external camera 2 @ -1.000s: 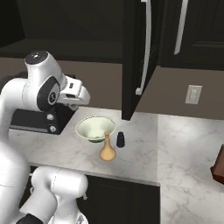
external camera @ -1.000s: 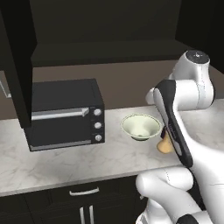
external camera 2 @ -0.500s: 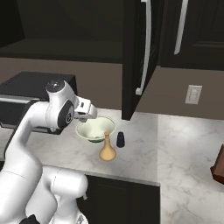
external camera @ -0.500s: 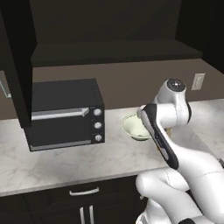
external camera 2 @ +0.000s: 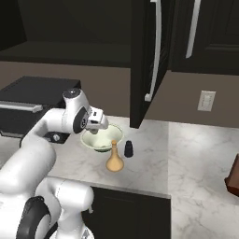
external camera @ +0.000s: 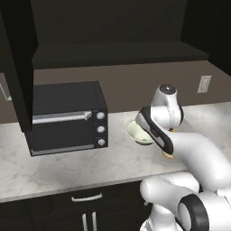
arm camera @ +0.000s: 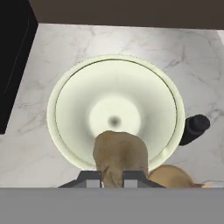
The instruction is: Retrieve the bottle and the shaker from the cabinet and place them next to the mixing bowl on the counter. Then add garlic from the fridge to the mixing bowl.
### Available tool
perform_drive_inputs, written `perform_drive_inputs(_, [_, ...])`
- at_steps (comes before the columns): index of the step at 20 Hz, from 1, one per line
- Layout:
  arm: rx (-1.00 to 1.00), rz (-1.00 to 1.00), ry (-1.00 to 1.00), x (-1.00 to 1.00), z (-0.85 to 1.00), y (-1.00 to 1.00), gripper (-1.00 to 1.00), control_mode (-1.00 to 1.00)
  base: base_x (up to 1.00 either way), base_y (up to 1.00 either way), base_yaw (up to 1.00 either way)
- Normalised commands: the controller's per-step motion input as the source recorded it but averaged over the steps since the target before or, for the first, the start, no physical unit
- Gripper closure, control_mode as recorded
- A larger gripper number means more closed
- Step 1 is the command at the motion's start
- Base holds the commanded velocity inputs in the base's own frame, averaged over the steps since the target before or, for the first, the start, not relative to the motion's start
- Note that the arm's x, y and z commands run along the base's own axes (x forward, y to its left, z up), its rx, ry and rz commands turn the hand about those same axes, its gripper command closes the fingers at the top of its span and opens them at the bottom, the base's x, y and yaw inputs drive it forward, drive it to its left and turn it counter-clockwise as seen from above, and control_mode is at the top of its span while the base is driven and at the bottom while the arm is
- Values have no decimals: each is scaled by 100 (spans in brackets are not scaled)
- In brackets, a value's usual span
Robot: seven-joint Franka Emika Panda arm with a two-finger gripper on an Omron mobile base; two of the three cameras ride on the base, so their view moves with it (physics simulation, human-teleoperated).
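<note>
Over mixing bowl (arm camera: pixel 114 111) — gripper (arm camera: pixel 114 178) clamped on garlic (arm camera: pixel 119 155), lump held above near rim. Bowl on worktop (external camera 2: pixel 186 158), right of black oven (external camera: pixel 67 117). Bottle (external camera 2: pixel 114 158) and shaker (external camera 2: pixel 129 149) stand just beside bowl — cabinet (external camera 2: pixel 144 60) door open.

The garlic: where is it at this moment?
In the hand view the garlic sits pinched in the end effector, held above the near rim of the mixing bowl, not yet inside it.
</note>
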Motion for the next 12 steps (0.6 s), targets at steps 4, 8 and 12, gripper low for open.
perform_drive_inputs(4, [0, 0, 12, 57, -33, 0, 100, -100, 0, 0, 0])
perform_drive_inputs(8, [0, 0, 5, 36, -24, 0, 100, -100, 0, 0, 0])
perform_drive_inputs(12, [0, 0, 0, 18, -17, 0, 100, -100, 0, 0, 0])
